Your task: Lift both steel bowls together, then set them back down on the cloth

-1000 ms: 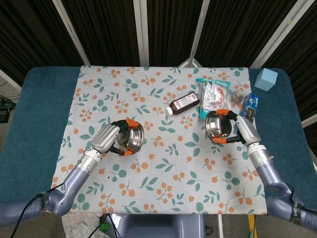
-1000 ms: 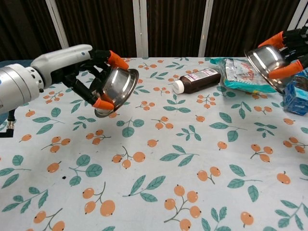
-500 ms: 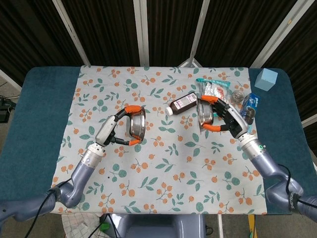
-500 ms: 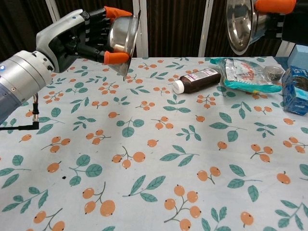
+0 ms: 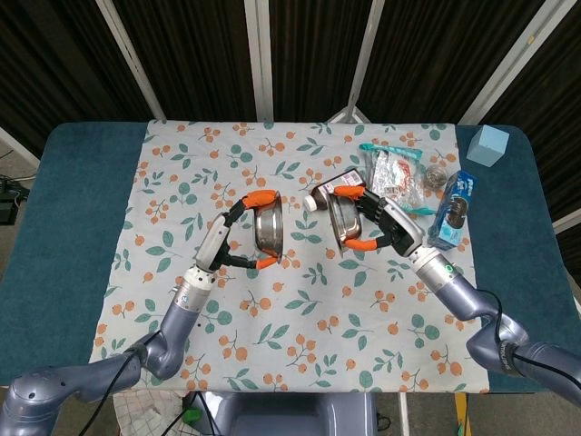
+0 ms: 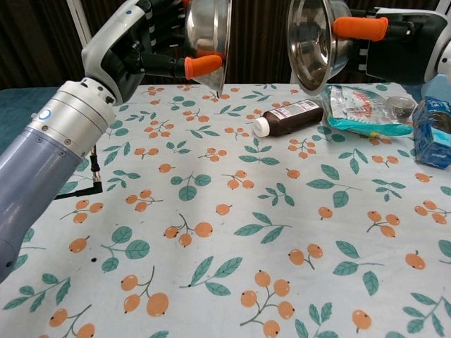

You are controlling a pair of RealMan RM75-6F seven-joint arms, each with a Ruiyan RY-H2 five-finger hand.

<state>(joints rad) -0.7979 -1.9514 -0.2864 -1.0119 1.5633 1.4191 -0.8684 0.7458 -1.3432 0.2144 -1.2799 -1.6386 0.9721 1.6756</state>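
Note:
Both steel bowls are up in the air above the patterned cloth (image 5: pixel 300 300), tipped on edge with their open sides facing each other. My left hand (image 5: pixel 229 241) grips the left bowl (image 5: pixel 269 231) by its rim; in the chest view this bowl (image 6: pixel 208 32) sits high at the top, held by the left hand (image 6: pixel 151 42). My right hand (image 5: pixel 386 222) grips the right bowl (image 5: pixel 342 221), seen in the chest view as the right bowl (image 6: pixel 310 42) near the top, with the right hand (image 6: pixel 394 46) behind it. The two bowls are close together but apart.
A dark brown bottle (image 6: pixel 289 118) lies on its side on the cloth (image 6: pixel 232 225) under the right bowl. A clear snack packet (image 5: pixel 392 173), a small jar (image 5: pixel 437 176) and a blue packet (image 5: pixel 452 210) lie at the right. A light blue block (image 5: pixel 488 145) sits at the far right corner.
Both hands have risen and swung inward with their bowls. The bowls, earlier low and wide apart, now hang high and near each other over the middle of the cloth.

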